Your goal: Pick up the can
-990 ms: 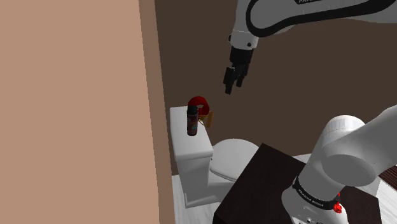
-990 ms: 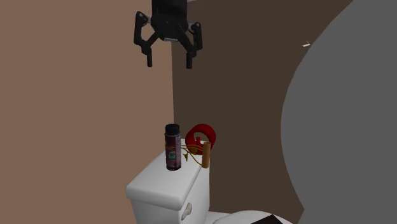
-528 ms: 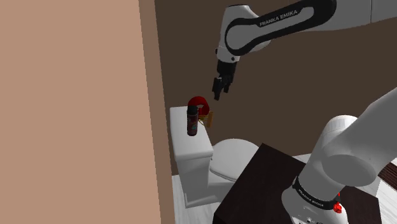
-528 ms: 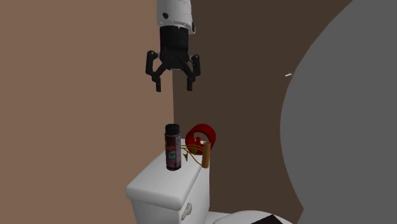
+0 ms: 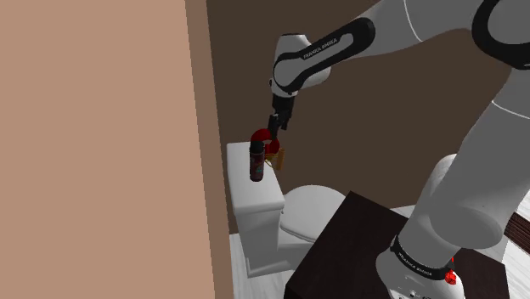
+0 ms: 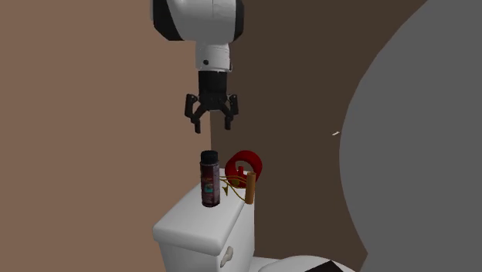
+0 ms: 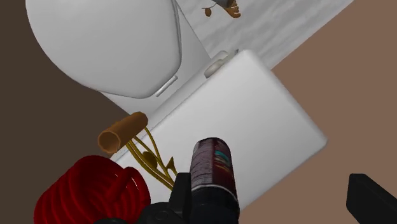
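"FRANKA EMIKA" (white letters), on the arm (image 5: 327,43), along its black band

White toilet tank lid (image 6: 185,224) below the jaws carries dark can (image 6: 209,181), red coil (image 6: 249,164) and brown tube (image 6: 250,188).

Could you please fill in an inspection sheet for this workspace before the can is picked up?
Surface: white toilet tank lid, closed and flat.
Job's things: dark can stands upright on the lid, near the edge by the tan wall.
Clutter: red coil, brown cylinder and a thin gold wire frame sit close beside the can.
Grippers: gripper hangs above the can, jaws open, not touching it.
Cables: nothing seen.
Surroundings: tan wall beside the tank, dark brown wall behind it, toilet bowl below, dark stand under the arm.
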Available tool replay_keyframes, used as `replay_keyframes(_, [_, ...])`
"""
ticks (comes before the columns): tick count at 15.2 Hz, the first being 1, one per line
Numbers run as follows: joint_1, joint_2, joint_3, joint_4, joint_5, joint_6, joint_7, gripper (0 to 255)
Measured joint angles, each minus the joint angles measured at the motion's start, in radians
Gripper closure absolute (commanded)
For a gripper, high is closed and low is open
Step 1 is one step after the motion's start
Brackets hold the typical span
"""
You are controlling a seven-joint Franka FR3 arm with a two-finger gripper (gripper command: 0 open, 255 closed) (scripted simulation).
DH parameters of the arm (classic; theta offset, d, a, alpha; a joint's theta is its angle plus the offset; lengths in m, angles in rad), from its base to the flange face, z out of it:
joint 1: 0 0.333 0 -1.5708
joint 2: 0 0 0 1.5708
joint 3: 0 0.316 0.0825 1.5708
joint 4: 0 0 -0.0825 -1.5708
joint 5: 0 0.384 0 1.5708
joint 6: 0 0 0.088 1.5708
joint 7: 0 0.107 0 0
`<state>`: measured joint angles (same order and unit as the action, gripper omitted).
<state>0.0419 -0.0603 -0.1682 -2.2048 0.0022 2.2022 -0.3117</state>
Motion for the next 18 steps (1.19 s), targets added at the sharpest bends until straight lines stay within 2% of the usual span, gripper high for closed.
replay_keyframes(10, [-0.025,0.371,0.006,0.265,0.075,0.111,-0.159,0])
replay_keyframes(18, [-0.034,0.451,0.015,0.27,0.093,0.186,-0.179,0])
